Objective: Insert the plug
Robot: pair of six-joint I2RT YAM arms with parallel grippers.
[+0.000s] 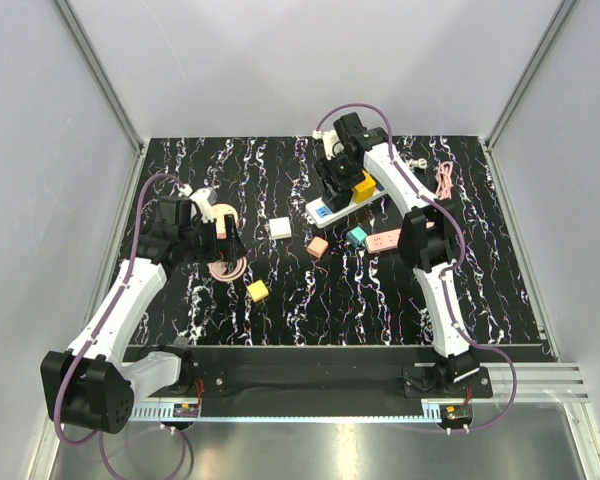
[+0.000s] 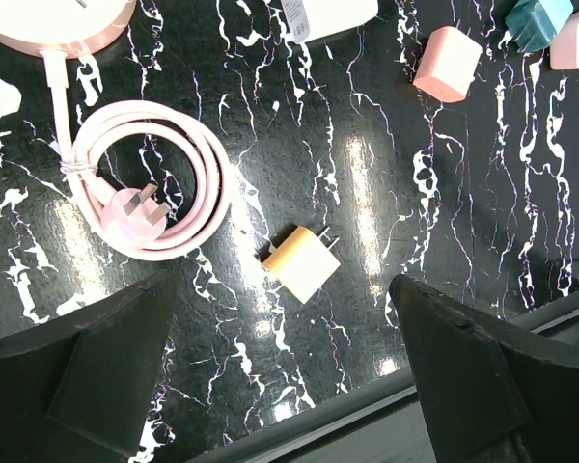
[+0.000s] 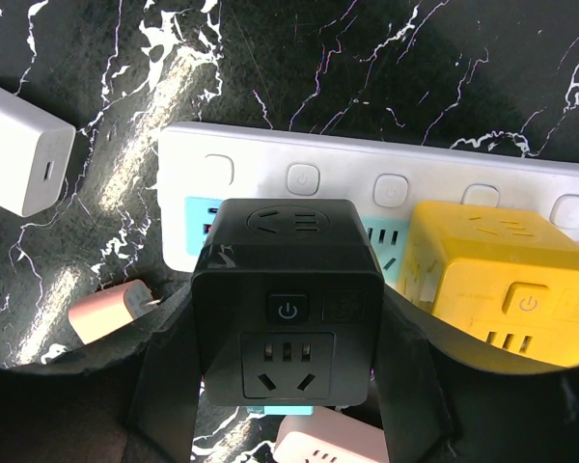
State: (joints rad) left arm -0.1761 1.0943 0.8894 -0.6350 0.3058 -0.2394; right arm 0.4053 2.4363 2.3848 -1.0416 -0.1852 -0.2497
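Clamped between the fingers of the right gripper [image 3: 289,386], a black cube adapter [image 3: 288,280] fills the middle of the right wrist view, held by its two side faces so that its underside can go down onto the white power strip [image 3: 367,159]. It sits directly over the strip's blue sockets, near the strip's left end in that view, but whether its pins are already seated cannot be told, since the cube's own body hides the joint. Gripping by the sides leaves the top face and its switch clear and keeps the cube square to the strip, which a straight push down seems to call for. A yellow cube [image 3: 482,280] already stands on the strip just beside the black one, and it leaves the finger on that side little room. A white charger [image 3: 19,159] lies off the strip's end, and a pink block [image 3: 106,313] lies just in front of it. On the left side of the table [image 1: 310,310], the left gripper [image 1: 223,232] hangs with its fingers spread wide and empty, above a coiled pink cable [image 2: 135,207] and a small yellow-and-white charger [image 2: 301,262], well apart from the work.
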